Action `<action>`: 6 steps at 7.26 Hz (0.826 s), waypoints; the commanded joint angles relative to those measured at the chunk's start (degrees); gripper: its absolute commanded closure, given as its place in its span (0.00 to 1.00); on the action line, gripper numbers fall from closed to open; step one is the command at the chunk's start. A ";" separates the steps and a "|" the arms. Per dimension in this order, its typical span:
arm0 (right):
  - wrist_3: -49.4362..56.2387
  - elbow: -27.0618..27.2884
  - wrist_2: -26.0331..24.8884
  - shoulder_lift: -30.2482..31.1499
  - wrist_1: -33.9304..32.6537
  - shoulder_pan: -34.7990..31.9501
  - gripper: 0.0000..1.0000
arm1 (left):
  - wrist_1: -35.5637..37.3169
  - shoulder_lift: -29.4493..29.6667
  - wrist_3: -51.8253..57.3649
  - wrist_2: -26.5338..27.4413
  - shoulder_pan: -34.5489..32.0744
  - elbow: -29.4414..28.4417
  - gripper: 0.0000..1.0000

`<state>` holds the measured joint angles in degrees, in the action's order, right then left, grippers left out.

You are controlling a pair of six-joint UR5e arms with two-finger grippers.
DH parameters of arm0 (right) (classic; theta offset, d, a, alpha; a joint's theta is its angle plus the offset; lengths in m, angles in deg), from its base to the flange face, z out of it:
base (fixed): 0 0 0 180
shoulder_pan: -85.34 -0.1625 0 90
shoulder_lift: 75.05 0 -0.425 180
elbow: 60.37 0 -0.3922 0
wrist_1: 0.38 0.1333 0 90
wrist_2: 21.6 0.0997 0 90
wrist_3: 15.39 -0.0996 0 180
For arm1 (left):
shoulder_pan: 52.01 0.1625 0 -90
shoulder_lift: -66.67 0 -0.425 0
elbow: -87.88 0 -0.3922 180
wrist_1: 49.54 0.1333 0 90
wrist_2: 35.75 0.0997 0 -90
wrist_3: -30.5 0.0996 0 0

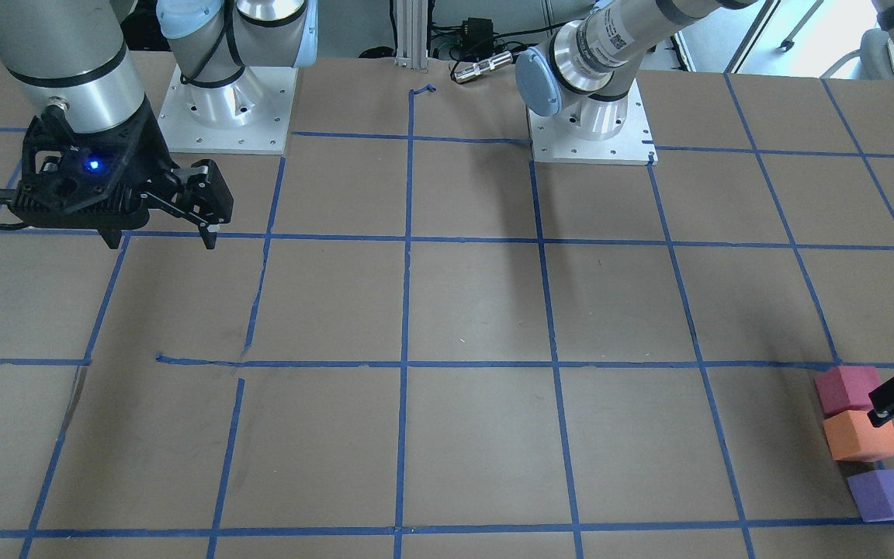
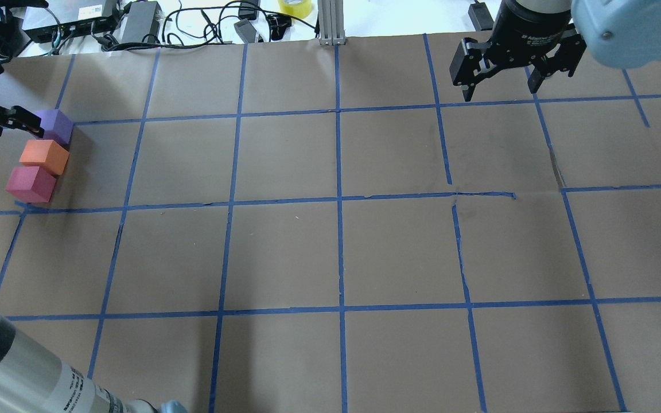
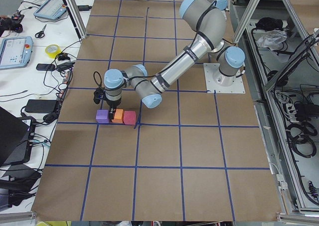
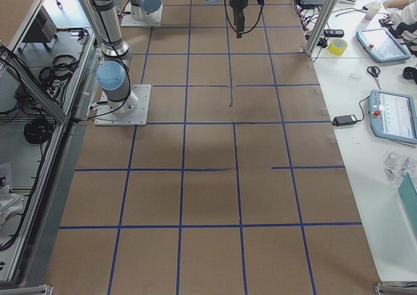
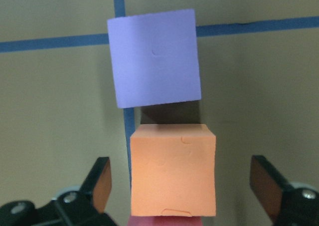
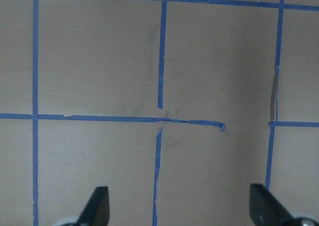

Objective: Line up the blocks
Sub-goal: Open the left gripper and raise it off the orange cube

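Already the three blocks sit close together near the far left corner of the brown paper-covered surface point(image 2: 342, 252), which is marked into squares with blue tape. They form a short row: the red-pink block point(image 2: 31, 183) nearest the robot, the orange block point(image 2: 45, 156) in the middle and the purple block point(image 2: 55, 126) farthest out.

The left pincer point(image 5: 182, 183) hangs low over the orange block. Its fingers are spread wide, one on each side, with clear gaps so that neither touches the foam. The pincer is moving away, leaving the blocks as they are.

In the left wrist view, the orange cube meets the red-pink one. The purple cube sits a narrow gap beyond it, turned slightly and shifted a little to one side, so the row seems nearly but not perfectly straight.

The right pincer point(image 2: 502, 90) hovers well away over bare paper at the far right, jaws apart and holding nothing.

All three cubes are matte, soft-edged and about the same size.
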<state>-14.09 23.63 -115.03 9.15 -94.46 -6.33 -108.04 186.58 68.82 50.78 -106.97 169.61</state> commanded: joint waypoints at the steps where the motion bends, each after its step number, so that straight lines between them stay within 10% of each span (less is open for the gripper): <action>1: -0.07 -0.06 0.08 0.00 -0.05 0.00 0.00 | -11.85 -11.65 -0.08 -1.09 0.20 0.88 0.00; 6: -0.07 0.02 0.08 -0.09 -0.05 0.00 0.00 | -25.44 -31.22 -8.11 -0.57 -1.11 2.72 0.00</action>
<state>-14.16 23.63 -114.85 9.13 -94.50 -6.33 -132.81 157.50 65.52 50.31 -107.33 171.44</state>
